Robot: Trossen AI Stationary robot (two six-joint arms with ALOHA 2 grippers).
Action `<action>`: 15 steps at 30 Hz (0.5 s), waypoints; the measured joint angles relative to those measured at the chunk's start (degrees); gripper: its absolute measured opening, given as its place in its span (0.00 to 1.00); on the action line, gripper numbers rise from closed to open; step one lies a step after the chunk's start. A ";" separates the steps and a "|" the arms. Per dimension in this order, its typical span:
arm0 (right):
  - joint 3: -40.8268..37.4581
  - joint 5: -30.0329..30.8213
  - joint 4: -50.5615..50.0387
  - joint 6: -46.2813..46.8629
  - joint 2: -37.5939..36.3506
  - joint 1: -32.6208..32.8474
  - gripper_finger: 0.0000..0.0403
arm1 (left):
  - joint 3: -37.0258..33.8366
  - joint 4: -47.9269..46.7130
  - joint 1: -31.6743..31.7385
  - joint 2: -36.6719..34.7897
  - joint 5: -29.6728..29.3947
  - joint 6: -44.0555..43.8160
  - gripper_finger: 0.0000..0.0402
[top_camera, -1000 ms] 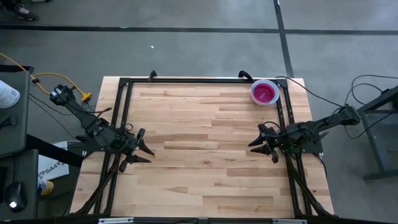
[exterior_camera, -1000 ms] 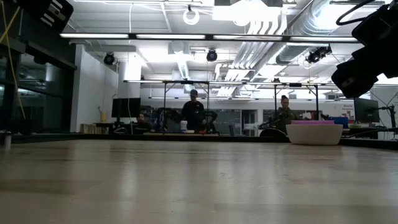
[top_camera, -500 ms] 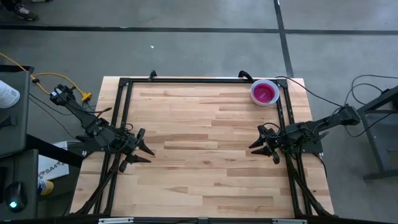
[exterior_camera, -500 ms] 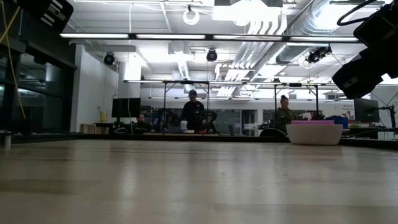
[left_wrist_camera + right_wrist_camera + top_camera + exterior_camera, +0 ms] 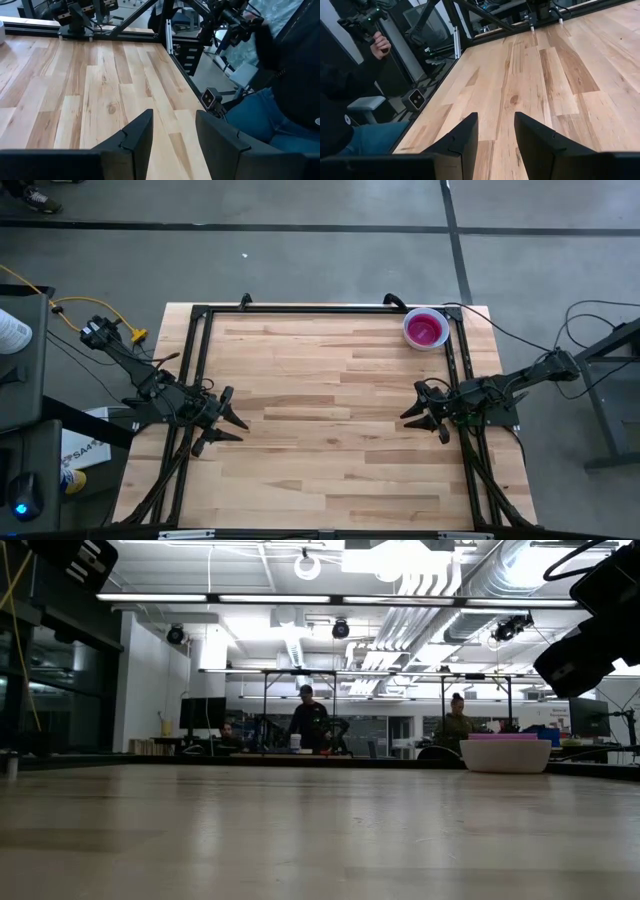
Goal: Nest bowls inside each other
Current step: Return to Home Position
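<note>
The bowls (image 5: 425, 329) stand as one stack near the table's far right corner: a white outer bowl (image 5: 505, 756) rests on its base on the wood, and a purple bowl (image 5: 503, 737) sits inside it. Whether others lie between them is hidden. My left gripper (image 5: 226, 426) hovers open over the table's left side, with nothing between its fingers (image 5: 174, 135). At the right side, nearer than the stack and well apart from it, my right gripper (image 5: 414, 410) hovers open over bare wood (image 5: 496, 134).
A black metal frame (image 5: 300, 308) runs along the table's far, left and right edges. A seated person in jeans (image 5: 260, 115) is at the near edge, one hand (image 5: 381, 44) raised with a device. A small camera (image 5: 415, 99) sits at that edge. Bare wood lies between the grippers.
</note>
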 joint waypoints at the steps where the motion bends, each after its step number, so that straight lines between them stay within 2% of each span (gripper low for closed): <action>1: 0.00 0.00 0.01 0.00 0.00 0.01 0.30 | 0.00 0.00 -0.01 0.00 0.00 0.00 0.37; 15: 0.00 0.07 0.04 -0.02 0.02 0.01 0.30 | 0.00 -3.12 -0.01 0.13 0.05 6.07 0.37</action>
